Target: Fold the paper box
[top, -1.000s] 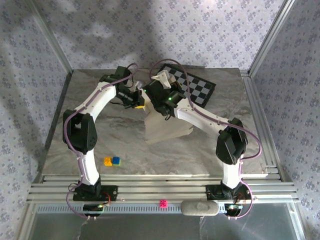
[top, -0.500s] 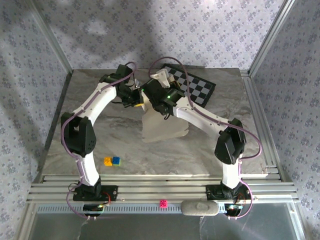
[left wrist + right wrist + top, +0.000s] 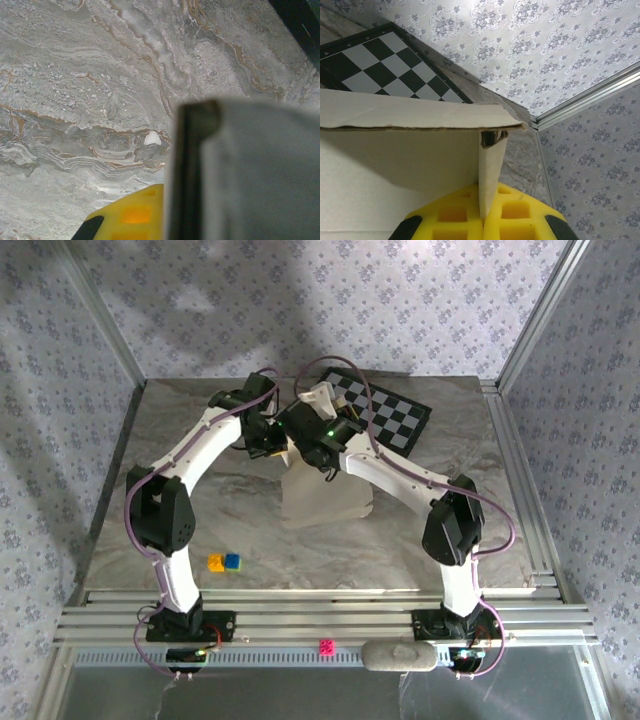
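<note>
Marble-look surface (image 3: 200,510) is sitting inside a little booth with floral wallpaper, and both arms are reaching toward the middle-back of it. The paper box (image 3: 322,498) is sitting near the centre, half-formed, with its far edge meeting the two wrists.

Right jaws are clamping on a thin upright flap of the box (image 3: 410,160). In the right wrist view that flap is running straight down between the two yellow pads (image 3: 450,215), and another flap is folding over on top of it.

Left jaws are squeezing shut too. The blurry box wall (image 3: 260,175) is pressing right against the yellow pad (image 3: 130,215), so it's looking like a pinch on the box edge.

Checkered board (image 3: 395,415) is lying just behind the box, partly under the right arm. Yellow cube (image 3: 216,562) and blue cube (image 3: 232,561) are sitting side by side, touching, near the left arm's base and well apart from the box.
</note>
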`<state>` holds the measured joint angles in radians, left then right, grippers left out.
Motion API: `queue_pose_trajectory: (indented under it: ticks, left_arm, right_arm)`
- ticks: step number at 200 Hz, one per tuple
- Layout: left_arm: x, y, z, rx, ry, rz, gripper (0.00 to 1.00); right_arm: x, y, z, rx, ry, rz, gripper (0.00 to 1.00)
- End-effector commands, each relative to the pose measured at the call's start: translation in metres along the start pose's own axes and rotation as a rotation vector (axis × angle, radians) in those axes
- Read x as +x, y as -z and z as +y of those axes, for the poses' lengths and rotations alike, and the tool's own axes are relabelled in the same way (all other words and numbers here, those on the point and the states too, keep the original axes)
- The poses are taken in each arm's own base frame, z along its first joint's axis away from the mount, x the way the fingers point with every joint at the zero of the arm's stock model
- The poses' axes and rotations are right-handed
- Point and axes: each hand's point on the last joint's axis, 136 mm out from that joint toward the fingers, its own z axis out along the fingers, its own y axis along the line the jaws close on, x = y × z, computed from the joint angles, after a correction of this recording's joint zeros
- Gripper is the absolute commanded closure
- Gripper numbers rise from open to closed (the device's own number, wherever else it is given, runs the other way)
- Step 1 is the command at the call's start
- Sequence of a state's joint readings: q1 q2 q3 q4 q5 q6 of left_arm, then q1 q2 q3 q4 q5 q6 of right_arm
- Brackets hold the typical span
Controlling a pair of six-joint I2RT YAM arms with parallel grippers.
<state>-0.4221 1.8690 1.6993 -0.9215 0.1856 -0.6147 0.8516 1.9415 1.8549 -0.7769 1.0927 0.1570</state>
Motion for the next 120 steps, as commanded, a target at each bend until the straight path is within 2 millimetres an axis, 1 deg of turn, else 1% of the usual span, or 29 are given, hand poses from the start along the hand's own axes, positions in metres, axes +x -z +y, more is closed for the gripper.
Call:
queue_pose_trajectory:
  ticks: [1, 13, 24, 38, 44, 51, 58, 94, 110, 120]
  left_arm:
    - [-0.005, 0.016, 0.017, -0.079, 0.016, -0.030, 1.00]
    - [-0.005, 0.016, 0.014, -0.062, 0.003, -0.019, 1.00]
    - [-0.004, 0.016, 0.012, -0.053, -0.017, -0.006, 1.00]
    - [-0.002, 0.016, 0.011, -0.053, -0.041, 0.012, 1.00]
    - [-0.001, 0.016, 0.011, -0.052, -0.050, 0.021, 1.00]
    - [-0.001, 0.016, 0.011, -0.055, -0.059, 0.032, 1.00]
    - [0.000, 0.017, 0.013, -0.063, -0.062, 0.040, 1.00]
    - [-0.002, 0.020, 0.022, -0.100, -0.072, 0.051, 1.00]
    - [-0.003, 0.019, 0.022, -0.104, -0.077, 0.061, 1.00]
    - [-0.003, 0.019, 0.022, -0.104, -0.078, 0.066, 1.00]
  right_arm:
    - [0.000, 0.003, -0.016, 0.006, 0.014, 0.020, 1.00]
    - [0.001, 0.005, -0.008, -0.076, 0.012, 0.030, 1.00]
    - [0.001, 0.005, -0.005, -0.131, 0.000, 0.036, 1.00]
    - [-0.001, 0.007, 0.002, -0.242, -0.017, 0.040, 1.00]
    - [-0.001, 0.008, 0.003, -0.271, -0.028, 0.042, 0.94]
    - [-0.002, 0.009, 0.004, -0.308, -0.037, 0.045, 0.82]
    - [-0.002, 0.008, 0.003, -0.334, -0.047, 0.049, 0.76]
    - [-0.011, 0.011, -0.015, -0.384, -0.119, 0.041, 0.51]
    - [-0.017, 0.015, -0.024, -0.405, -0.158, 0.028, 0.44]
    - [-0.021, 0.016, -0.031, -0.417, -0.187, 0.018, 0.42]
